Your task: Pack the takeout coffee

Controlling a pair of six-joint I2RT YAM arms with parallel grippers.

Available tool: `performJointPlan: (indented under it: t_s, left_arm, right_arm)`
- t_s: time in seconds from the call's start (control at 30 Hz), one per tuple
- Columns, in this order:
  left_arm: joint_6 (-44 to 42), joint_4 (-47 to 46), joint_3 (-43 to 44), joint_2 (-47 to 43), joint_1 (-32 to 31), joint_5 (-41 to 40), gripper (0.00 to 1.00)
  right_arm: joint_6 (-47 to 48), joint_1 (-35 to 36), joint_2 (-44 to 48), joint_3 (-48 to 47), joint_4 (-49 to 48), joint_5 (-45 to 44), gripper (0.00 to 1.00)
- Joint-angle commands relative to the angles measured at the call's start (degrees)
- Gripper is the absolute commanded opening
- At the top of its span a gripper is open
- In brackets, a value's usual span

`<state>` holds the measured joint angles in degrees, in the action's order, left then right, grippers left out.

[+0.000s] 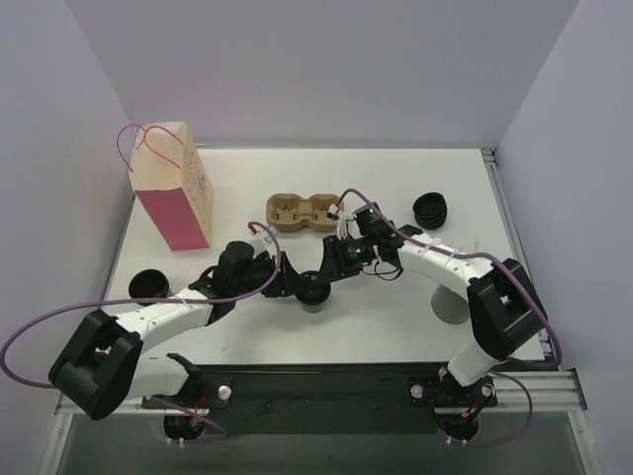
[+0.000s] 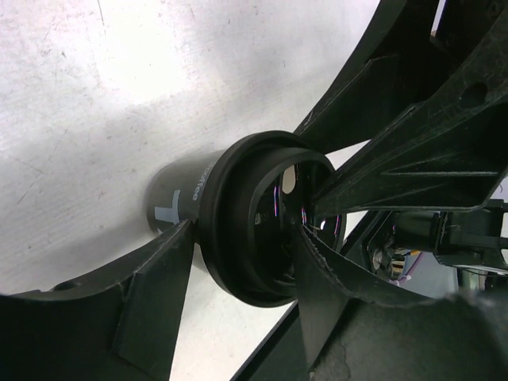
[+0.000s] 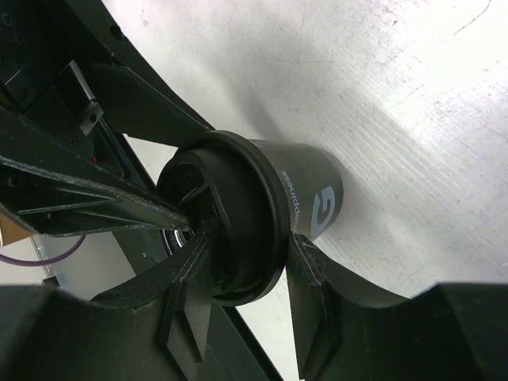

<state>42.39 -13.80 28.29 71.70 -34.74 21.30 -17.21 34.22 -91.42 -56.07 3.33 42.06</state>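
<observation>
One takeout coffee cup point(image 1: 316, 299), grey with a black lid, stands on the white table between both grippers. My left gripper point(image 1: 300, 285) comes at it from the left and my right gripper point(image 1: 334, 269) from the right. In the left wrist view the left gripper point(image 2: 246, 242) straddles the lid point(image 2: 230, 214), one finger under the rim and one across the top. In the right wrist view the right gripper point(image 3: 252, 248) grips the lid point(image 3: 254, 214) the same way, above the cup's printed wall point(image 3: 313, 194). A black cup point(image 1: 148, 285) stands at the left. The brown pulp tray point(image 1: 302, 213) lies behind.
A pink paper bag point(image 1: 178, 188) stands at the back left. A stack of loose black lids point(image 1: 431, 210) sits at the back right. A pale grey cylinder point(image 1: 447, 303) stands beside the right arm. The table's right edge has a metal rail point(image 1: 504, 213).
</observation>
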Motion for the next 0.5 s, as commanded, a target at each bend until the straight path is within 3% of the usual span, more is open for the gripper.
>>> performJointPlan:
  t_s: [0.0,0.17,0.47]
  left_arm:
    - [-1.5,-0.7,-0.5,3.6,-0.5,0.2,0.58]
    - [-0.1,1.0,-2.5,4.9,-1.0,-2.7,0.55]
    - [1.7,4.5,-4.0,6.8,-6.8,-12.6,0.54]
  right_arm:
    - [5.2,0.8,-2.2,-0.9,3.1,-1.5,0.27]
    - [4.4,-0.2,-2.3,-1.8,3.2,-1.5,0.30]
    - [-0.9,-2.6,-0.4,-4.4,3.4,-2.9,0.53]
